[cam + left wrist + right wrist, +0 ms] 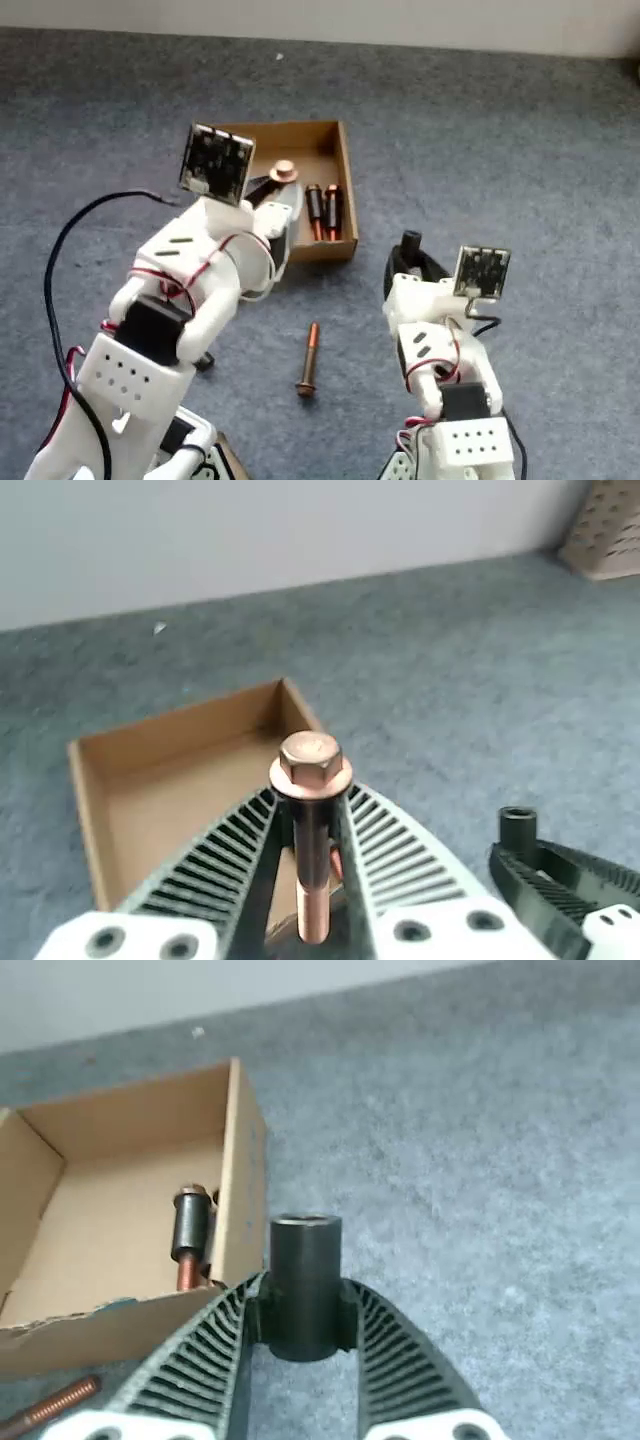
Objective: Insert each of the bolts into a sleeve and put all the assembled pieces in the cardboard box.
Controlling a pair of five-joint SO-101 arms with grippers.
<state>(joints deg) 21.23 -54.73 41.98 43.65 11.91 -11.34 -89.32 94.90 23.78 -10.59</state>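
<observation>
Left end effector point(312, 800) clamps bolt point(312, 855), right end effector point(304, 1290) clamps sleeve point(304, 1250); tilted bolt axis may jam its tip against sleeve rim.

Soft, even, fairly bright light falls from above, leaving only faint shadows on the tabletop point(520, 140). A mild sheen marks the bolt point(311, 770). The box point(243, 1160) is slightly shaded inside.

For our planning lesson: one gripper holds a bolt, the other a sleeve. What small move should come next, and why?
Probably the left gripper should carry its bolt toward the sleeve held in the right gripper, to line the two up. Both parts are gripped but apart, so this pair cannot yet go in the cardboard box.
</observation>
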